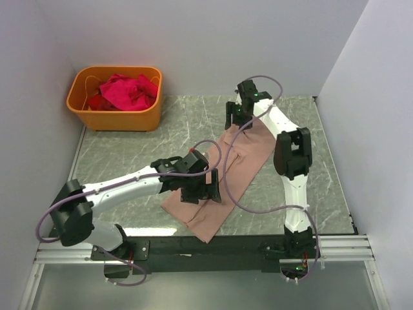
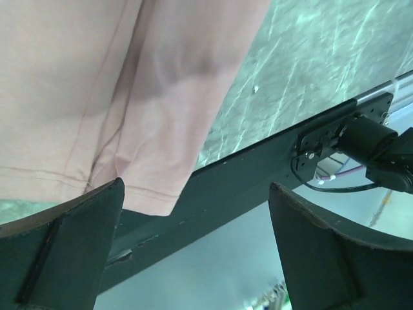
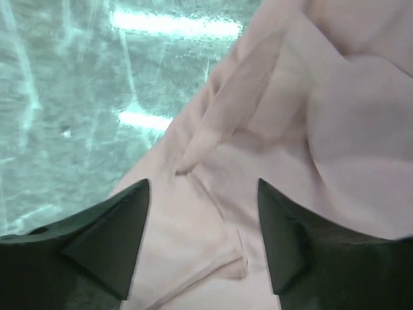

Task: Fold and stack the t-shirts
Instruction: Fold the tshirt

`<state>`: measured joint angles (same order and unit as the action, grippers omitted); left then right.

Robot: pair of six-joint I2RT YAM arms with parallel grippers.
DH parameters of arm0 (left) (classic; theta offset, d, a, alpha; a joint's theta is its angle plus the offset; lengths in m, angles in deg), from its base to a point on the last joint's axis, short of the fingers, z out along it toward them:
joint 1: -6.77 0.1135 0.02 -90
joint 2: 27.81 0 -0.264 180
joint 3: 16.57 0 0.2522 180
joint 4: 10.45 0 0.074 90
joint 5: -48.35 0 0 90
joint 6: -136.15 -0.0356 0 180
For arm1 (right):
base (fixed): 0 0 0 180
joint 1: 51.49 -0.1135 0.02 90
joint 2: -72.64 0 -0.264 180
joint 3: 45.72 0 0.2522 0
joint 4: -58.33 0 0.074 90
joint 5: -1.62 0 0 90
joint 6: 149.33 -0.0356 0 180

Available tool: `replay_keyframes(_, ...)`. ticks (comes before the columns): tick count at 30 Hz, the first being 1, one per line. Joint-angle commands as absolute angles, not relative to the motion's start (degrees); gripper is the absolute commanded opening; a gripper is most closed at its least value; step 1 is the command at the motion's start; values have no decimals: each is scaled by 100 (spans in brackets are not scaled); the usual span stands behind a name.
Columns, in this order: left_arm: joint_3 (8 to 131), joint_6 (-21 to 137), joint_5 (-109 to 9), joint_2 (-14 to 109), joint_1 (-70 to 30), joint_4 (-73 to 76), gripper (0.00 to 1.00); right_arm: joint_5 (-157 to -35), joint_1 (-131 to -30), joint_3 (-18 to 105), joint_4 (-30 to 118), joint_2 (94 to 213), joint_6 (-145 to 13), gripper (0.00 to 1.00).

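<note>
Pink-tan t-shirt [image 1: 244, 158]: long strip, flat on table [image 1: 129, 152].
Left end effector [image 2: 195, 188]: jaws wide apart, above near hem.
Right end effector [image 3: 203, 187]: jaws apart, above far end.

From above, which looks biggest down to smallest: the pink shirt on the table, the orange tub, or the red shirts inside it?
1. Pink shirt
2. Orange tub
3. Red shirts, heaped within the tub's rim

The tub stands farther back, so its true size against the shirt is unsure.
</note>
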<state>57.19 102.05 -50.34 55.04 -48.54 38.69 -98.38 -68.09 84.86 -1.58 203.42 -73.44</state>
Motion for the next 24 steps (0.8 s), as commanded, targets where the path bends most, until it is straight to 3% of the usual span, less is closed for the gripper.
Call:
replay_keyframes(1,5670,9897,-4561,5349,-4869,3997,99,-9787,-6643,7725,141,19177,-7716,75)
replay_keyframes(6,5327,9722,-4384,5823,-4843,3646,100,-9339,-6810,5486,686,17920,-8304,82)
replay_keyframes(12,5115,9502,-4936,6227,-4825,3224,100,-9566,-6793,4206,1187,17731,-8534,87)
replay_keyframes(20,4966,9650,-5808,6675,-4834,2591,100,-9497,-6477,5109,1030,18952,-8456,89)
replay_keyframes(24,5342,9642,-6343,7246,-4816,2081,99,-9743,-6300,6632,645,19995,-8157,89)
